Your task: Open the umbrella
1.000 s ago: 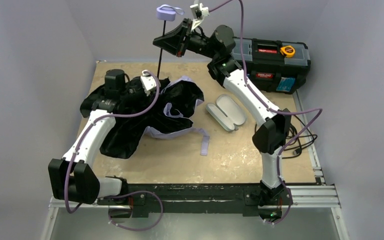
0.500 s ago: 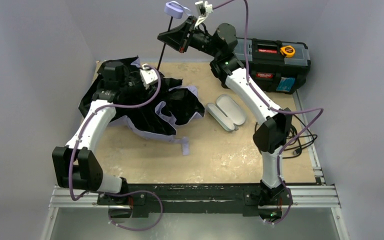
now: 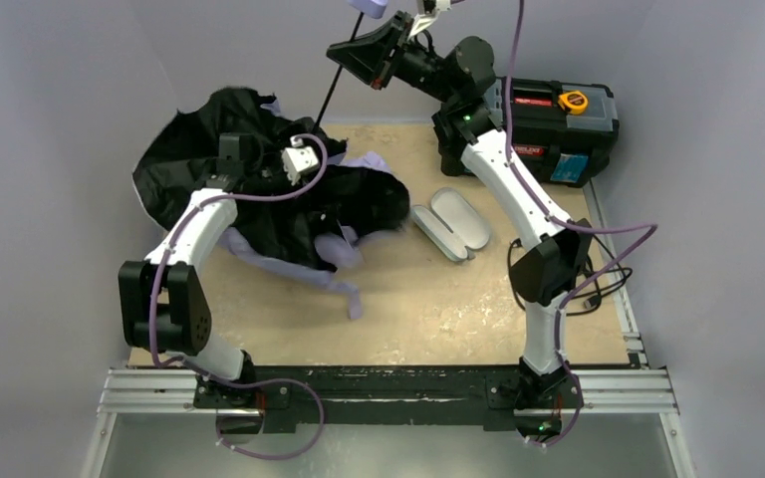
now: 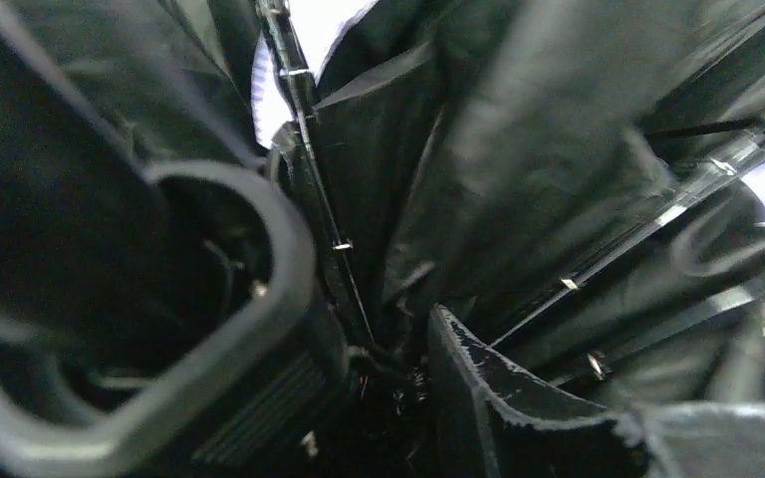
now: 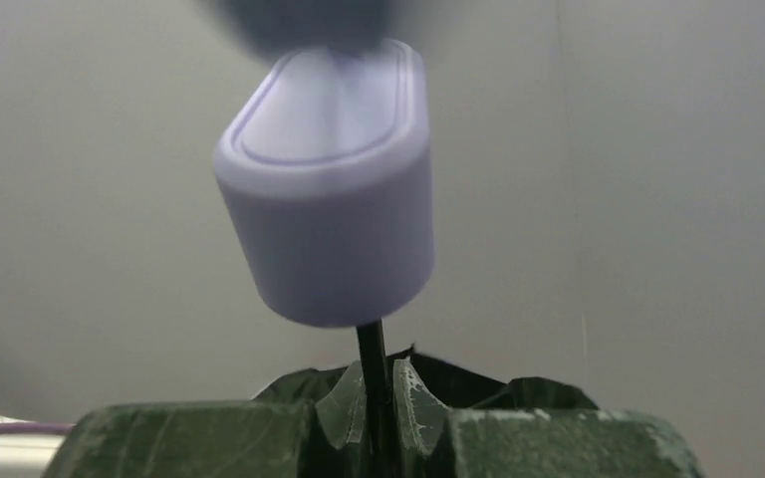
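Higher now, left of the shut toolbox point(image 3: 548, 119), the right gripper point(image 3: 344, 52) pinches the umbrella point(image 3: 189, 149) shaft point(image 3: 327, 95); the left wrist view alone shows the left gripper point(image 4: 388, 349) amid canopy ribs point(image 4: 558, 284), grip unclear.

Soft, even overhead light left only faint shadows on my table point(image 3: 458, 299), while my left wrist view was dim and motion-smeared against the umbrella point(image 4: 518, 149), metal ribs point(image 4: 568, 284) glinting, and its handle point(image 5: 329, 229) near my right wrist looked slightly blurred.

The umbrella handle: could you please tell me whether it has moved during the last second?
Yes. The handle has shifted up and right, nearer the fixed black toolbox, carried by the right end effector clamping the shaft.
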Tool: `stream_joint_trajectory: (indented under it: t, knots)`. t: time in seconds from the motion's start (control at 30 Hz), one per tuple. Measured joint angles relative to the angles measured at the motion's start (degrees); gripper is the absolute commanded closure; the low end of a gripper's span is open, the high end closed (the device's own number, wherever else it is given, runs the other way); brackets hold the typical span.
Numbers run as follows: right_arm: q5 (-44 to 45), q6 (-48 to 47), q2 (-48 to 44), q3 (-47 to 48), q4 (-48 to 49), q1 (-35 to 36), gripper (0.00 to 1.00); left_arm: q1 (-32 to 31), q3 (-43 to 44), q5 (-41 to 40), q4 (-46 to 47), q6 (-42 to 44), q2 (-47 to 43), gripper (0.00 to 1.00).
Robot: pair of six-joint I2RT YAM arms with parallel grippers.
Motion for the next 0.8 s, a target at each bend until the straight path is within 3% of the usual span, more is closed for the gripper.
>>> stream_joint_trajectory:
  t: [0.07,0.17,0.23,0.37,0.43,0.47,0.6,0.8]
  knots:
    - [-2.16,-0.11,-0.85,0.52,-1.64,-0.61,1.00,0.35,0.11,1.51,1.77,1.05,2.47,0.51]
    - [-2.14,0.28,-0.85,0.52,-1.62,-0.96,1.00,0.42,0.15,1.14,0.87,1.20,2.05,0.68]
    - [-2.21,0.50,-0.85,0.50,-1.33,-0.96,1.00,0.48,0.22,1.05,0.63,1.27,1.68,0.70]
    - [-2.16,0.57,-0.90,0.07,-0.79,-1.01,1.00,0.61,0.39,0.35,0.35,1.77,1.68,0.38]
    - [-2.14,0.52,-0.90,0.07,-0.92,-1.03,1.00,0.83,0.37,-0.33,0.68,1.97,1.84,0.12]
    - [-2.14,0.48,-0.90,0.07,-1.05,-1.05,1.00,1.03,0.37,-0.63,1.05,2.19,1.92,0.06]
    - [-2.16,-0.02,-0.90,-0.09,-1.49,-1.09,1.00,2.29,0.28,-1.64,2.10,3.41,1.92,0.00]
    - [-2.16,-1.18,-2.78,-4.52,-1.75,-1.55,1.00,3.65,0.28,-2.51,-0.02,6.23,2.05,0.00]
